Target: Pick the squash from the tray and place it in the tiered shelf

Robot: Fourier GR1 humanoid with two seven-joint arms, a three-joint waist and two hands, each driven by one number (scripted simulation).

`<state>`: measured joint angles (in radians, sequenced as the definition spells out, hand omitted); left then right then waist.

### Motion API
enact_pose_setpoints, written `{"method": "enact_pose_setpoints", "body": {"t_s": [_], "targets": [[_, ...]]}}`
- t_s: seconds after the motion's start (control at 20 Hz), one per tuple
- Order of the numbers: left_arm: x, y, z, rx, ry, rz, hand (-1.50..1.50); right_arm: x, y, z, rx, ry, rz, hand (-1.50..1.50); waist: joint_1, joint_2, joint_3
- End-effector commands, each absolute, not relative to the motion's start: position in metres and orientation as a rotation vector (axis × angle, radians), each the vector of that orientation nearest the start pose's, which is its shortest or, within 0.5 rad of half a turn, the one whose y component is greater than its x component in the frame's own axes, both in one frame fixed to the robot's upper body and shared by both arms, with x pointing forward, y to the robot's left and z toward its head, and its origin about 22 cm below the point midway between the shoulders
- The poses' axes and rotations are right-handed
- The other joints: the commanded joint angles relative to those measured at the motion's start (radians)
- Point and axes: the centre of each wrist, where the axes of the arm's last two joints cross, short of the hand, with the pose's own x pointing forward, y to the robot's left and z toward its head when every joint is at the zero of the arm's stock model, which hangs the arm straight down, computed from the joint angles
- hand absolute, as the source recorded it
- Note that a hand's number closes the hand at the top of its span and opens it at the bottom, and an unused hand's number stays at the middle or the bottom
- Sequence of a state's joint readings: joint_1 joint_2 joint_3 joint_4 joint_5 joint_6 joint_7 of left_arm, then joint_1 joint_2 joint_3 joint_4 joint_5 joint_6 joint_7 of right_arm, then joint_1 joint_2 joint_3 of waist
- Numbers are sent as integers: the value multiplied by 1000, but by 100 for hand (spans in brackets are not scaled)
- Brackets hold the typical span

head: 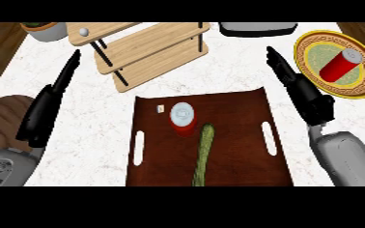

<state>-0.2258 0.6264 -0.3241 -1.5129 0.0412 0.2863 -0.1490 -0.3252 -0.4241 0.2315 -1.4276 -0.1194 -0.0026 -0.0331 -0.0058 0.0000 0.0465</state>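
Observation:
A long green squash (203, 154) lies lengthwise on the dark brown tray (242, 140), right of centre, reaching the tray's near edge. The wooden tiered shelf (146, 48) stands behind the tray at the upper left, with a small white ball (83, 30) on its top board. My right hand (299, 89) is stretched out flat to the right of the tray, fingers straight and pointing away, holding nothing. My left hand (49, 104) lies open at the left of the counter, fingers straight, well apart from the tray.
A red can with a white lid (183, 117) stands on the tray just left of the squash's far end. A yellow-rimmed plate (314, 43) at the right carries a red cylinder (341, 64). A potted plant (44, 29) and a dark appliance (257, 28) stand along the back.

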Motion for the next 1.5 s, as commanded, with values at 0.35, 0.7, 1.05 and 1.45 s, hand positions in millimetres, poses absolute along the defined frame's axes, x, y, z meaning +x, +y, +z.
{"method": "enact_pose_setpoints", "body": {"t_s": [0.35,0.7,1.05,1.45], "targets": [[219,305,-38,239,-1157,47,0,233,-355,8,-759,-1329,126,150,-117,-1,-62],[228,305,-23,119,-1111,76,0,125,-284,-1,-621,-1427,-33,-150,-48,-12,-48],[248,290,-27,111,-1128,89,0,83,-256,66,-439,-1408,190,-150,-25,-2,-50],[250,288,-22,85,-1126,39,0,87,-214,117,-506,-1253,287,-150,26,9,-52]]}}
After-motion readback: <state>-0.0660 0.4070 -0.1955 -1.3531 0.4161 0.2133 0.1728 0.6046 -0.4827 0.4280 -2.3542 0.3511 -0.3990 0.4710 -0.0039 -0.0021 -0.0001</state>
